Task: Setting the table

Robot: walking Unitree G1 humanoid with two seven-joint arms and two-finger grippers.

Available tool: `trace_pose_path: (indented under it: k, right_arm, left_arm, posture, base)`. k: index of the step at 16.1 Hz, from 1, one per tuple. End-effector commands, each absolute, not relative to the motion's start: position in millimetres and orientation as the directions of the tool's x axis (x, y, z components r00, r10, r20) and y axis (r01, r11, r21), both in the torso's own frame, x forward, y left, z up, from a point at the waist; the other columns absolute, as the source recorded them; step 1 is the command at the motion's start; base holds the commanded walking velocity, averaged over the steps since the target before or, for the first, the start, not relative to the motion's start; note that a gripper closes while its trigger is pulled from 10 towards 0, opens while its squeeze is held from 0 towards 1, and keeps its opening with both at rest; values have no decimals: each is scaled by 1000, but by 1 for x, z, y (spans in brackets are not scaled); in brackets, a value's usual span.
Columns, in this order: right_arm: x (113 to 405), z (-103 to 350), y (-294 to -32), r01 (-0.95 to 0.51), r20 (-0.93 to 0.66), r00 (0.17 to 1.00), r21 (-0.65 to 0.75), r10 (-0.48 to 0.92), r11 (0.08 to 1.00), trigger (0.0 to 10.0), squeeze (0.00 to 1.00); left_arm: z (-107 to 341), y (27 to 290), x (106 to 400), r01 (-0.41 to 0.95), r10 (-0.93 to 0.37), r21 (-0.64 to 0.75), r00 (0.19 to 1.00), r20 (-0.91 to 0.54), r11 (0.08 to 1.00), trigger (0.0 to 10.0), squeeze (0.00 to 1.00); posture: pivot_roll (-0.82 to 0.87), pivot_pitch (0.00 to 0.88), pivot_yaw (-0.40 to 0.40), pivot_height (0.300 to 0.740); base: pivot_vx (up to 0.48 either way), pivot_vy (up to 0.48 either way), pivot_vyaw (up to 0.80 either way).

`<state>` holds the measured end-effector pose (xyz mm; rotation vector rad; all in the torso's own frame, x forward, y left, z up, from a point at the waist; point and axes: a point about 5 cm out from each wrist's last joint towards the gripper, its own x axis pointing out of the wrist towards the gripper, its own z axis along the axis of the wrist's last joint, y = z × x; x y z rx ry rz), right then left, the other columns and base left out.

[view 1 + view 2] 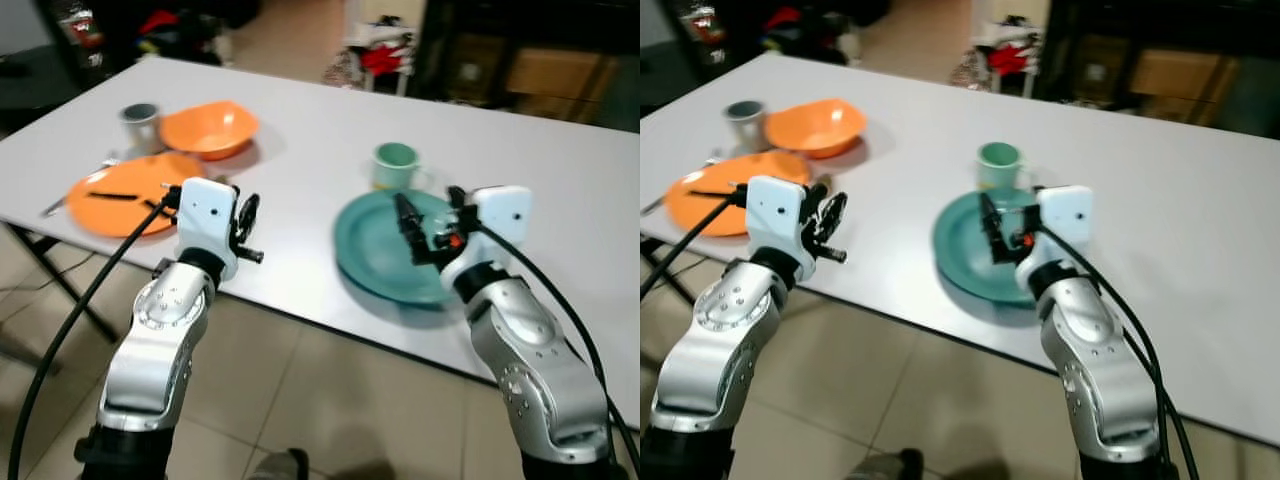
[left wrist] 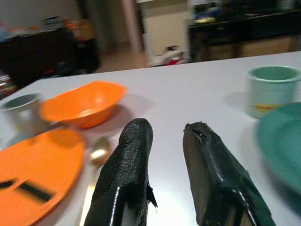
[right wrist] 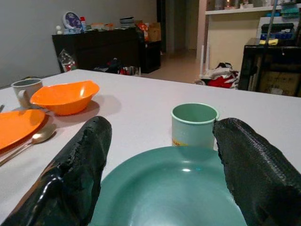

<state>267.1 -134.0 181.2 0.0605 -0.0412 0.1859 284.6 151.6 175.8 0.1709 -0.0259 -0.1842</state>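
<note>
The teal plate point(image 1: 385, 245) lay near the white table's point(image 1: 300, 140) front edge with the teal cup point(image 1: 395, 165) just behind it, a setting seemingly laid for that seat. The right gripper point(image 1: 412, 232) hung low over the plate, fingers spread and empty. To the left, an orange plate point(image 1: 115, 195), orange bowl point(image 1: 208, 128) and grey mug point(image 1: 140, 122) formed another place. The left gripper point(image 2: 167, 155) hovered beside a spoon point(image 2: 98, 153), slightly parted, holding nothing.

head pair downward – wrists along table point(image 1: 300, 140)
</note>
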Motion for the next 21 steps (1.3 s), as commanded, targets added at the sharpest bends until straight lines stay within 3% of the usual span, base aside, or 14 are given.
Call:
trace_pose_path:
  k: [1,4,5,7,9,10,13,14,15,17,18,21]
  right_arm:
    - [268,177,-145,-117,42,992,45,115,992,10000,0]
    - [269,175,-154,-52,60,997,48,49,997,10000,55]
    - [268,176,-154,-47,73,996,55,43,997,10000,129]
    - [268,178,-155,-40,83,996,36,37,999,10000,180]
    - [268,176,-158,13,100,995,-15,-12,1000,10000,196]
    - [268,174,-160,37,109,993,-24,-34,999,10000,255]
    - [269,168,-159,8,62,998,-21,-7,1000,10000,247]
    - [269,166,-156,-34,37,999,-3,34,999,10000,227]
    - [267,166,-153,-54,44,998,37,52,998,10000,220]
    - [266,165,-150,-68,44,997,82,65,994,10000,180]
    - [265,163,-149,-64,35,998,125,60,990,10000,0]
    - [264,161,-150,-50,11,999,160,49,986,10000,0]
  left_arm:
    - [176,158,285,135,-140,126,990,31,983,10000,0]
    - [173,171,289,45,-50,108,998,45,993,10000,0]
    - [172,171,290,64,-67,100,997,28,993,10000,0]
    - [175,167,290,131,-143,208,989,42,969,10000,0]
    - [176,163,288,156,-171,207,984,57,966,10000,0]
    - [176,162,286,164,-178,207,983,50,964,10000,0]
    - [169,164,282,163,-166,187,986,1,969,10000,0]
    - [168,165,281,168,-169,176,986,-10,970,10000,937]
    - [169,165,280,178,-178,162,984,-10,971,10000,1000]
    - [170,166,280,168,-170,177,986,-5,970,10000,1000]
    - [172,167,281,163,-166,184,986,-1,969,10000,1000]
    - [172,167,280,161,-162,185,987,-7,970,10000,1000]
  posture:
    - [65,0,56,740]
    - [56,0,64,740]
    - [47,0,66,740]
    - [51,0,56,740]
    - [57,0,48,740]
    - [62,0,42,740]
    - [69,0,35,740]
    - [68,0,36,740]
    - [70,0,36,740]
    - [69,0,38,740]
    - [70,0,39,740]
    - [69,0,41,740]
  base:
    - [0,0,800]
    - [0,0,800]
    - [0,0,800]
    - [0,0,800]
    - [0,0,800]
    - [0,0,800]
    - [0,0,800]
    - [0,0,800]
    - [0,0,0]
    - [0,0,0]
    - [0,0,0]
    - [0,0,0]
